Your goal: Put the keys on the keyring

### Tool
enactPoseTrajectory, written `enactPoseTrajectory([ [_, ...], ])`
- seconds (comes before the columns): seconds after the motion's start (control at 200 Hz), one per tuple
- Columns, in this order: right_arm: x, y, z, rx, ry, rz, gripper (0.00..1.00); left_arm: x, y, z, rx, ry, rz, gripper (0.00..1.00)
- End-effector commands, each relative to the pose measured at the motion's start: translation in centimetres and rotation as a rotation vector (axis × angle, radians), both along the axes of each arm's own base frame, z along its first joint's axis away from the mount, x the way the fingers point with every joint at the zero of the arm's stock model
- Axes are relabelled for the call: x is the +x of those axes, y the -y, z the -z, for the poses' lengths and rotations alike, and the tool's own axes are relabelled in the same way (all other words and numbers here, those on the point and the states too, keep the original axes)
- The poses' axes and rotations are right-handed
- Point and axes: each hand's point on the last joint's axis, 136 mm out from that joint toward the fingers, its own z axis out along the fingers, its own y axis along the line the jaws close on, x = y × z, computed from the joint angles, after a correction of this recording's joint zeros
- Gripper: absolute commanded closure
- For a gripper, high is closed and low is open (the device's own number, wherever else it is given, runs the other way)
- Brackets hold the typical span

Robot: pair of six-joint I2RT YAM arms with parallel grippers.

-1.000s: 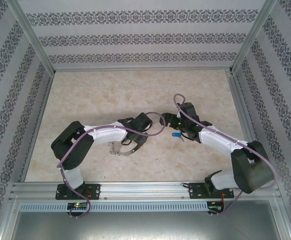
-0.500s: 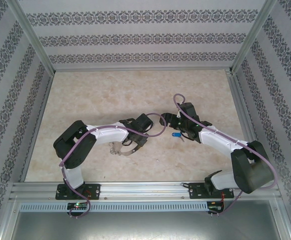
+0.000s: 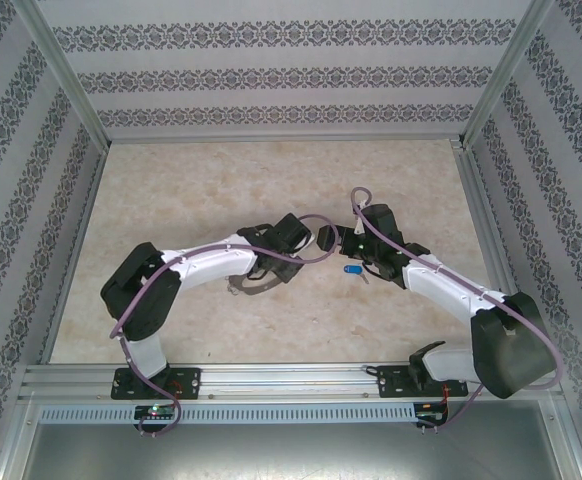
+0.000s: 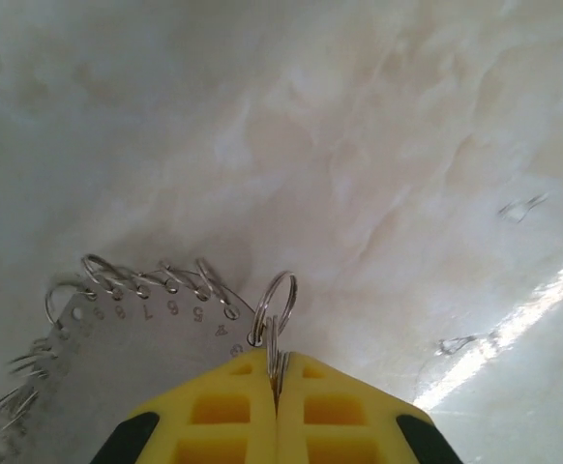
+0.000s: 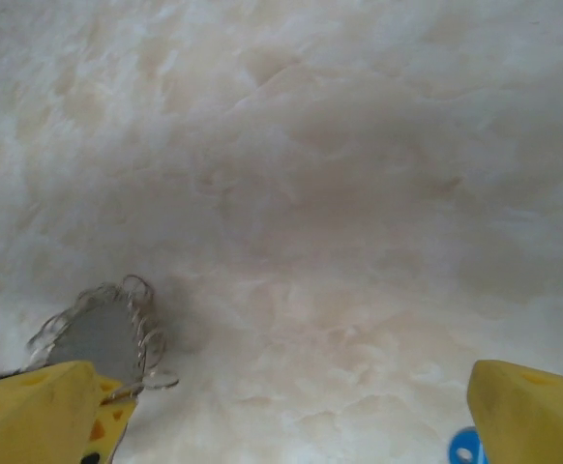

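Note:
The keyring (image 4: 117, 348) is a silvery numbered plate fringed with small wire rings. My left gripper (image 4: 277, 360) is shut on one split ring (image 4: 274, 307) at its edge. From above, the left gripper (image 3: 271, 268) sits mid-table with the keyring (image 3: 252, 288) showing under it. The key's bright blue head (image 3: 353, 269) lies on the table just below my right gripper (image 3: 334, 241). In the right wrist view the right gripper (image 5: 291, 420) stands open wide over bare table. The blue key (image 5: 465, 449) is beside its right finger and the keyring (image 5: 103, 333) is by its left finger.
The marble-patterned tabletop (image 3: 221, 190) is walled by patterned panels on three sides, with an aluminium rail (image 3: 291, 378) along the near edge. The two wrists are close together at mid-table, purple cables looping over them.
My left gripper has closed onto the split ring and moved slightly away and to the right, taking the keyring with it. The right gripper has barely shifted.

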Motion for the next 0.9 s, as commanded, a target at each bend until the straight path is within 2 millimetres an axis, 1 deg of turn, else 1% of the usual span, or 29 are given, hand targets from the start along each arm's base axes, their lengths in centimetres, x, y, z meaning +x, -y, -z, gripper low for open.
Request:
enactPoseTrajectory([
  [0.0,-0.7,-1.6,-0.9,0.064,0.03,-0.12,0.08,-0.4,-0.6,-3.0,0.031,0.053,0.08,1.0],
  [0.12,-0.6,-2.2,-1.2,0.11,0.038,-0.165,0.15,0.8,-1.1,-4.7,0.002,0.118,0.079,1.0],
  [0.255,-0.5,-2.6,-2.7,0.215,0.075,-0.207,0.24,1.4,-0.7,-6.7,-0.116,0.141,0.115,1.0],
  [0.42,-1.0,-4.1,-5.3,0.359,0.127,-0.299,0.37,1.2,-0.2,-9.1,-0.28,0.101,0.197,1.0],
  [0.535,-1.5,-5.3,-6.7,0.414,0.138,-0.365,0.49,0.7,-0.1,-10.7,-0.389,0.054,0.241,1.0],
  [0.66,-1.5,-6.1,-7.6,0.441,0.147,-0.388,0.67,0.4,0.0,-11.9,-0.461,0.022,0.269,1.0],
  [0.819,-2.1,-7.7,-8.4,0.476,0.152,-0.444,0.74,-0.1,0.2,-13.0,-0.52,-0.018,0.299,1.0],
  [0.894,-2.3,-8.3,-8.5,0.48,0.153,-0.469,0.81,-0.3,0.3,-13.4,-0.535,-0.027,0.307,1.0],
])
